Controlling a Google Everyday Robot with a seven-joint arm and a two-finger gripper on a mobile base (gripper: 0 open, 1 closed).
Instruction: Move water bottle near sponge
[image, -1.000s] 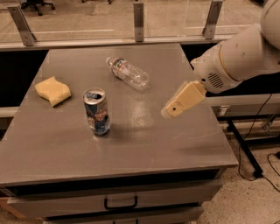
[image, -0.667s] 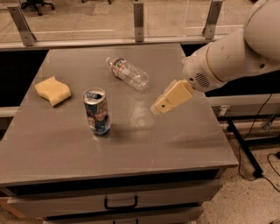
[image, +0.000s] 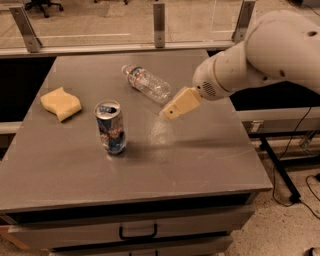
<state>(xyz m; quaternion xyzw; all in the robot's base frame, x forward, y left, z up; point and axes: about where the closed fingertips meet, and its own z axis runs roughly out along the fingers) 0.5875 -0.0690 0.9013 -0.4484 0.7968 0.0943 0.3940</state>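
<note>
Clear crinkled plastic water bottle lies on its side just ahead of the gripper, untouched; jaw state cannot be told. Sponge sits well apart, past the can. Advise a crosswise mid-body grip, squeezing lightly.

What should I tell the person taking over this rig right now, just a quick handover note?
The claw hangs over the table, close beside the right end of the water bottle; the bottle is not in it.
The water bottle lies on its side at the far middle.
The sponge sits at the left, well apart from it; an upright drink can stands nearer the front.
Done: nothing yet.
Left: grasp the bottle, set it by the sponge.
</note>
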